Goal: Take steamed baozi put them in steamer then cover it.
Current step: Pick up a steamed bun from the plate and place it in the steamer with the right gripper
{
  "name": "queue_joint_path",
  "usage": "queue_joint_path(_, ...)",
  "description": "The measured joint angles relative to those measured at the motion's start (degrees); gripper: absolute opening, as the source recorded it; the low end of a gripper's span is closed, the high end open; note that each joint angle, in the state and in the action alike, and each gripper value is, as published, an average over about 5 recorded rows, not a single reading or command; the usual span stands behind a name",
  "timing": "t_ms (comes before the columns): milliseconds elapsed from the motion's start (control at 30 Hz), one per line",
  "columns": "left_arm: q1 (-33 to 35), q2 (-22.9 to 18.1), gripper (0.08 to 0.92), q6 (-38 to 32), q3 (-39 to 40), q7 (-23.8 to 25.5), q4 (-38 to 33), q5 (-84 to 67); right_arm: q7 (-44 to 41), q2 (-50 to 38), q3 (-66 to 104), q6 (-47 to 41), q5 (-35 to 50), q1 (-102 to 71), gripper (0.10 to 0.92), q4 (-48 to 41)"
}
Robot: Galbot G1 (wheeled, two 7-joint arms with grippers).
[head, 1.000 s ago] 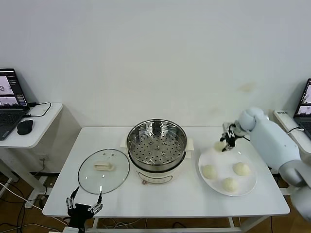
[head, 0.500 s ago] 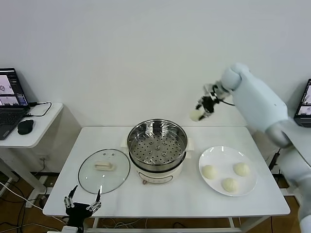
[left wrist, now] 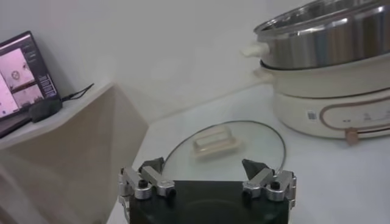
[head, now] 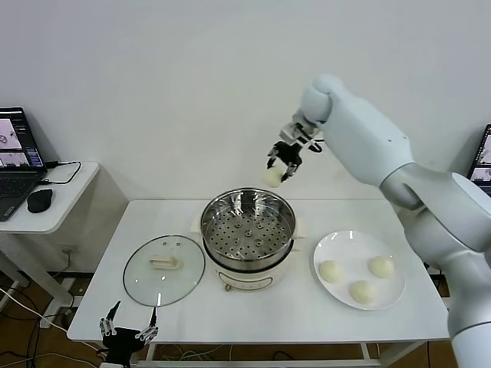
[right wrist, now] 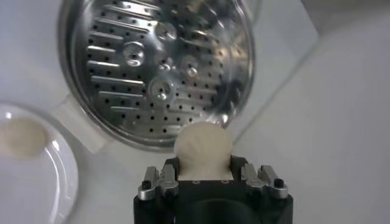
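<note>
No writing can be read: the cream-white base of the round shiny steel steamer [head: 247, 238] carries only a small grey mark and a copper-toned outline on its front, too small to make out. The steamer stands uncovered in the middle of the white table [head: 261, 314], its perforated steel tray bare.

The right claw [head: 281, 162] hangs in the air above the steamer's far rim, toward the plate side, clamped on one small round cream-white baozi [right wrist: 203, 148]; the right wrist view shows the bun squeezed between both fingers, with the perforated tray beneath it.

Beside the steamer, on the robot's right, a flat white plate [head: 395, 295] holds the other three cream-white buns [head: 331, 271], each lying apart from the others.

On the steamer's other side the round clear glass cover [head: 164, 269] with its metal rim lies flat on the table, flat cream-white handle upward, just beside the base.

The left claw [head: 127, 332] waits low at the table's near edge, below the cover, its fingers spread wide and holding nothing.
</note>
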Motion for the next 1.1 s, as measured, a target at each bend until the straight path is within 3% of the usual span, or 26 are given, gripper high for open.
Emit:
queue_joint_path(500,0.2,-0.6,0.823,0.0,0.0,0.0,0.5,0.3,4.6,3.8,-2.1,8.9,-10.0,-3.1,0.535,1.4)
queue_joint_path(1100,-1.3,-0.4,0.823,0.1,0.2,0.3,2.7,0.3,12.7,7.7,1.9,11.3,-19.3,-8.2,0.535,-7.2)
